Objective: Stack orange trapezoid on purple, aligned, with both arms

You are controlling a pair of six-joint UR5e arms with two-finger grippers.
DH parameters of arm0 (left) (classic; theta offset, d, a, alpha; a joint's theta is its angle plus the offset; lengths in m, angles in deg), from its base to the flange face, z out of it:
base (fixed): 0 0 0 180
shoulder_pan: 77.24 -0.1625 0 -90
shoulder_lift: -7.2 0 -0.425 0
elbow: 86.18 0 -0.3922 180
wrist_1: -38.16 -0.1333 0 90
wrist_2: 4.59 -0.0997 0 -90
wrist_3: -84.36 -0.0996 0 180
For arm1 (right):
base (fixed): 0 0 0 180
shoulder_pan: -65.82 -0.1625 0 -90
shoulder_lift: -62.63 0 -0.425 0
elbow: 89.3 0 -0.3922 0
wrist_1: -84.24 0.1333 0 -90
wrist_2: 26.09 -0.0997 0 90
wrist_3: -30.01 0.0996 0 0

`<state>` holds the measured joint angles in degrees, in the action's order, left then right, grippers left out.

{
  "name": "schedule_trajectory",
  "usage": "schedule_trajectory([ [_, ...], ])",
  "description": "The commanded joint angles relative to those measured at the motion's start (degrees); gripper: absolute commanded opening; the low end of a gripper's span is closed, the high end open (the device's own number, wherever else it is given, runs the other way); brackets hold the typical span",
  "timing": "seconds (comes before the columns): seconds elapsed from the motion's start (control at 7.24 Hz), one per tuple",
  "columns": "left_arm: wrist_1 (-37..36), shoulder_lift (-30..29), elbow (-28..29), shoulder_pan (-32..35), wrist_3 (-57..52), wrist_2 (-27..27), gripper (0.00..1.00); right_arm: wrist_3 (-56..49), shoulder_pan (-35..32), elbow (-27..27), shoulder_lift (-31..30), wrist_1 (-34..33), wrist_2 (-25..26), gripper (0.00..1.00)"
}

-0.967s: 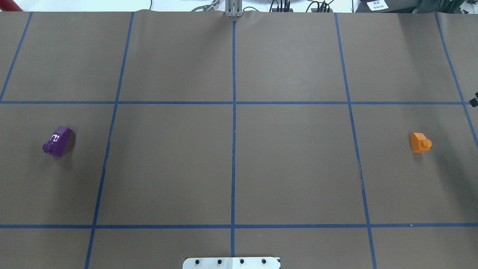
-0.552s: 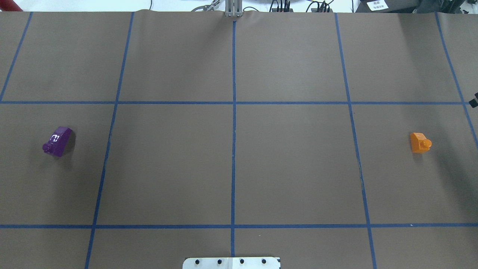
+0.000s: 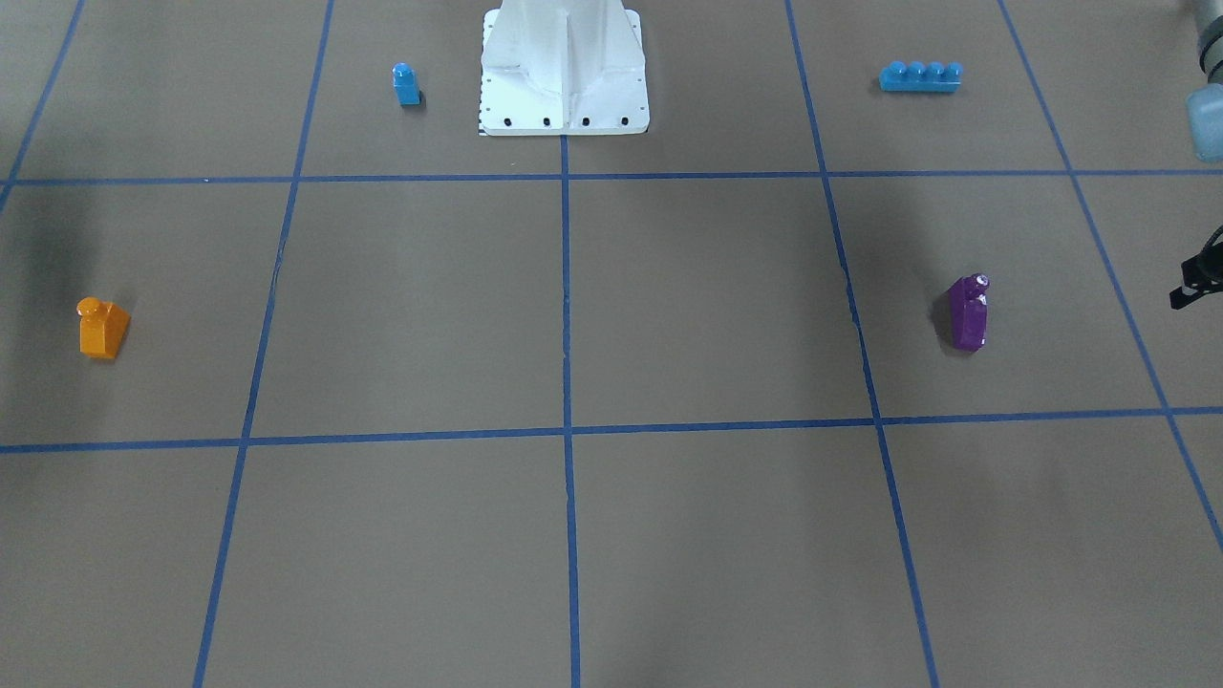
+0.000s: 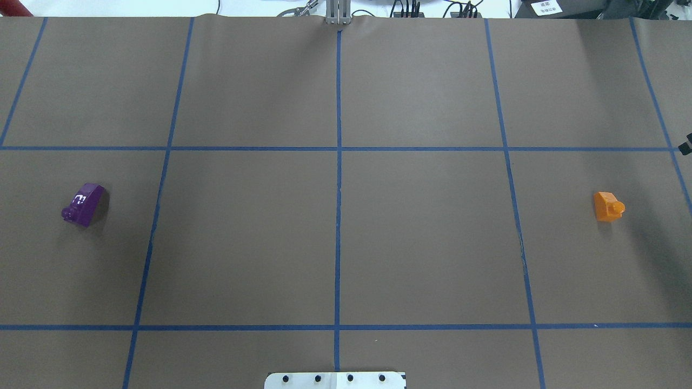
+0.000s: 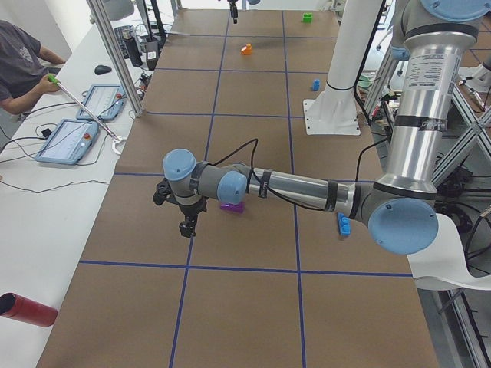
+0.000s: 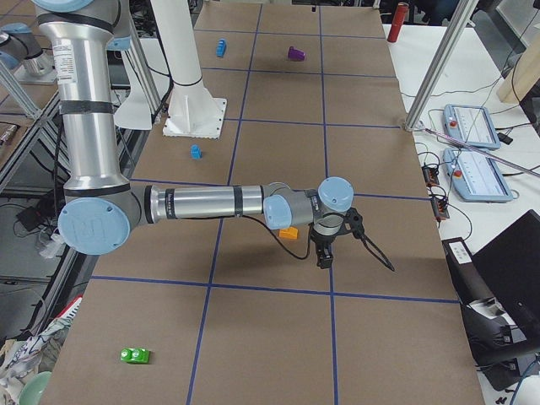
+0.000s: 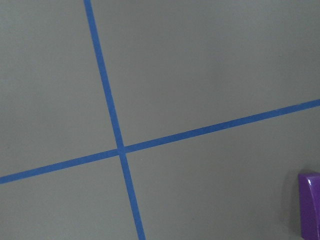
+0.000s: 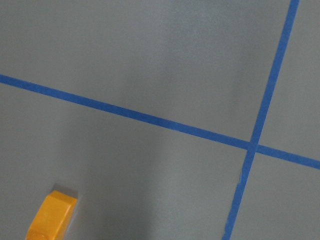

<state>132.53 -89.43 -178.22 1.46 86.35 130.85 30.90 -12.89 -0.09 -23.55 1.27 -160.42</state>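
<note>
Front camera first: the orange trapezoid (image 3: pixel 102 328) sits stud-up on the table, well out to the robot's right of the white base mount (image 3: pixel 564 76) and forward of it. The purple (image 3: pixel 969 313) stands well out to the mount's other side, equally far forward. A small blue block (image 3: pixel 406 84) sits just beside the mount and a long blue brick (image 3: pixel 919 76) lies well away on the mount's other side.

Overhead now: purple (image 4: pixel 84 205) far left of the mount, orange (image 4: pixel 607 206) far right, the two well apart.

Over to the left-end camera: the left arm (image 5: pixel 299 188) reaches out from the mount's side, low over the table, and the left gripper (image 5: pixel 186 224) points down just past the purple; I cannot tell how wide its fingers stand.

Right-end camera: the right arm (image 6: pixel 211 202) stretches out likewise, the right gripper (image 6: pixel 324 253) hanging just beyond the orange, finger spread again not readable.

Left wrist camera: only a purple edge at the lower right corner.

Right wrist camera: an orange corner low on the left.
</note>
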Motion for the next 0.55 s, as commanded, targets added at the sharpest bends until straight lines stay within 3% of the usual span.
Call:
schedule_trajectory([
  [0.0,-0.1,0.6,-4.1,-4.9,6.7,0.0,1.0,0.1,0.0,0.2,0.0,0.0,-0.1,1.0],
  [0.41,0.2,0.7,-7.4,-10.5,13.9,0.0,1.0,0.0,0.0,0.2,0.0,0.0,-0.1,1.0],
])
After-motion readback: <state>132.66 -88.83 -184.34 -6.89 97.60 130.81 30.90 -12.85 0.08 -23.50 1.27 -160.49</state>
